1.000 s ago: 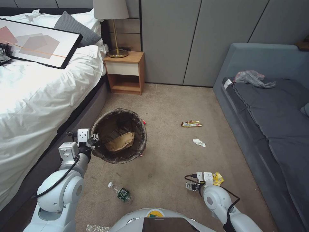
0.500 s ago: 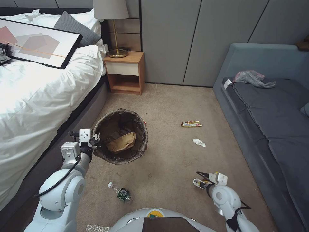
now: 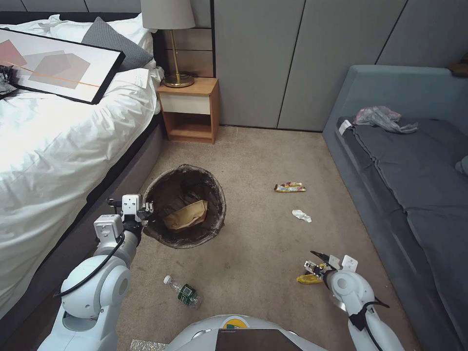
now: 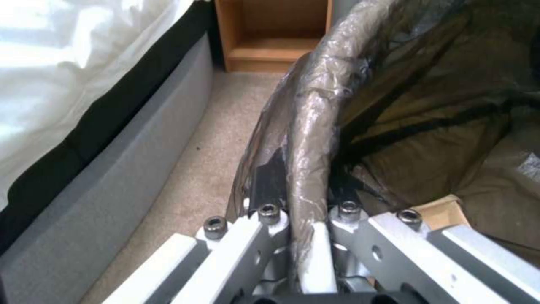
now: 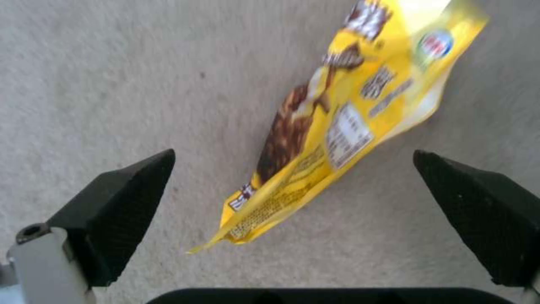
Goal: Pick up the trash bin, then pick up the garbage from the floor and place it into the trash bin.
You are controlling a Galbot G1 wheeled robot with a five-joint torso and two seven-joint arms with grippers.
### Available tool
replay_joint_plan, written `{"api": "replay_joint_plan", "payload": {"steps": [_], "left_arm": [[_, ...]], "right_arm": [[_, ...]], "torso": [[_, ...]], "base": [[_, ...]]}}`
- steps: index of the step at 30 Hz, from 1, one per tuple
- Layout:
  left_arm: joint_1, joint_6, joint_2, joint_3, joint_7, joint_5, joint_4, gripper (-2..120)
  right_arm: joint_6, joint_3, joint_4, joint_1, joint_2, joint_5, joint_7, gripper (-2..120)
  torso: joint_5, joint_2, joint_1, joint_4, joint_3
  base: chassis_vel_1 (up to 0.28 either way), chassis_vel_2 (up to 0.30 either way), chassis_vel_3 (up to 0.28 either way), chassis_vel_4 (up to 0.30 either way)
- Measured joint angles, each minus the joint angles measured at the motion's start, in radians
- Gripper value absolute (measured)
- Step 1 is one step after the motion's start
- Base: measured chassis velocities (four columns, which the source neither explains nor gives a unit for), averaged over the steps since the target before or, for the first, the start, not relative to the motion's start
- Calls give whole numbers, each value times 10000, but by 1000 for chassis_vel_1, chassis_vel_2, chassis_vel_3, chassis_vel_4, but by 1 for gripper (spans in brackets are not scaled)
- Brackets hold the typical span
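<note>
Bin held beside the bed, wrapper under your open right hand.

Your bed [image 3: 48,146] flanks the trash bin [image 3: 185,207]; the left hand [image 4: 303,219] is clamped on its rim. A bottle [image 3: 183,291] lies near. The right hand [image 5: 292,219], spread wide, frames the yellow wrapper [image 5: 337,122] on carpet.

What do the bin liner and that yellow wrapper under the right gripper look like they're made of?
Trash bin liner: thin glossy plastic film, translucent brown, wrinkled over the rim, apparently. Yellow wrapper: printed glossy foil or plastic film, creased flat; which one is unclear.
</note>
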Motion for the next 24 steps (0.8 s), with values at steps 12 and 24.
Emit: {"api": "replay_joint_plan", "payload": {"steps": [12, 24], "left_arm": [[35, 2, -6, -68, 7, -4, -29, 0], [5, 1, 15, -88, 26, 6, -18, 0]], "right_arm": [[303, 80, -1422, 564, 197, -59, -43, 100], [453, 133, -2506, 1165, 371, -252, -128, 100]], "torso": [[-1, 0, 0, -1, 0], [-19, 2, -1, -6, -1]], "base": [[0, 0, 0, 0], [0, 0, 0, 0]]}}
